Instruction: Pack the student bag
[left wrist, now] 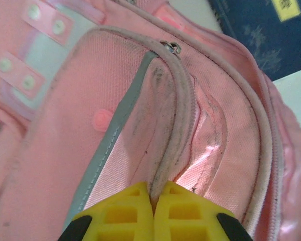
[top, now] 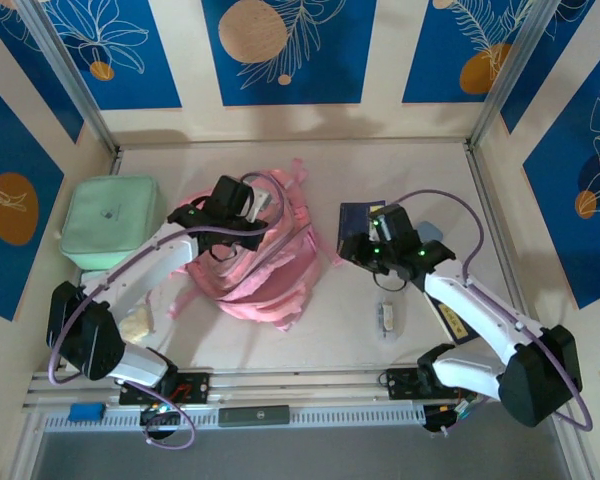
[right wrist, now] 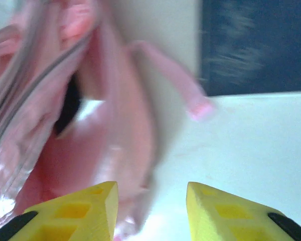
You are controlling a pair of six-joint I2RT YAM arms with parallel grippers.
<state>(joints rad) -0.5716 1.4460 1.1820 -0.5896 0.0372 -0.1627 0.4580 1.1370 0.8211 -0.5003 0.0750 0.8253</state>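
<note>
The student bag [top: 265,275] is a soft pink backpack lying crumpled at the table's middle. My left gripper [top: 263,212] sits on its upper part. In the left wrist view the yellow fingers [left wrist: 154,193] are shut on a grubby piped rim of a pocket opening of the bag [left wrist: 60,150], with a zip pull [left wrist: 171,47] further up the rim. My right gripper [top: 350,248] is just right of the bag. In its wrist view it [right wrist: 150,191] stands open with nothing between the fingers, the bag [right wrist: 90,145] blurred at its left and a pink strap end [right wrist: 198,108] ahead.
A dark blue book [top: 358,214] lies behind the right gripper, also visible as the book [right wrist: 256,45] and the book [left wrist: 261,30]. A mint-green square case [top: 110,222] stands at the left. A small packet [top: 386,318] lies at the front right, a pale yellowish lump [top: 136,326] by the left arm.
</note>
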